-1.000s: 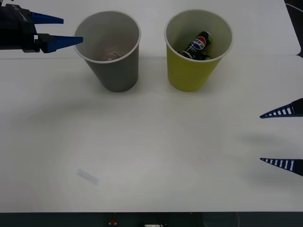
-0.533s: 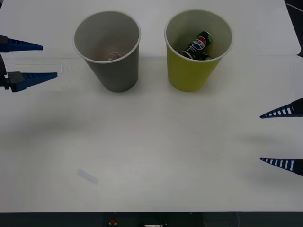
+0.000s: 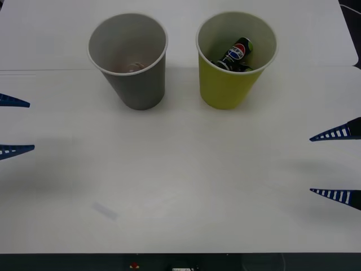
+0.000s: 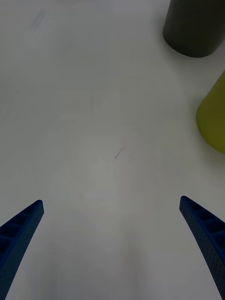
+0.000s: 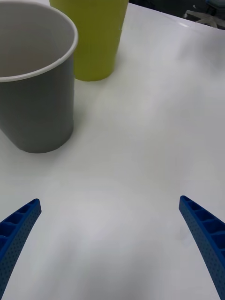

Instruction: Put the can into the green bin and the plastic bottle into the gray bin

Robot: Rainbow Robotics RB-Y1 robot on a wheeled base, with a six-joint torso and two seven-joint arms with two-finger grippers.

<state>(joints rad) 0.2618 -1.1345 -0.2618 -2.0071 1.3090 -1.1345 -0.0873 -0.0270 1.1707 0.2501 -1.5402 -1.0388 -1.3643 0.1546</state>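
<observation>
The can (image 3: pixel 239 51) is lying tilted inside the green bin (image 3: pixel 228 90), its Pepsi logo facing up, down against the pale inner wall. At the bottom of the gray bin (image 3: pixel 138 84) something pale and pinkish is resting; I am guessing it is the plastic bottle (image 3: pixel 134 67), though it is too dim down there to make out a cap or label. The two bins are standing upright side by side toward the back of the table (image 3: pixel 180 186), near each other but not touching.

The left tool (image 3: pixel 14 125) is hovering at the left edge of the table, fingers spread wide apart and holding nothing. The right tool (image 3: pixel 337 165) is hanging at the right edge, equally wide open and empty. Both are sitting well clear of the bins.

To my eye both items are lying where they belong, so the sorting looks finished. What is worrying me now is only the bins themselves: they are tall, light-looking cups, and the can is leaning toward one side of the green one. A careless sweep of either arm across the table could be clipping a rim and tipping a bin, spilling its contents out.
</observation>
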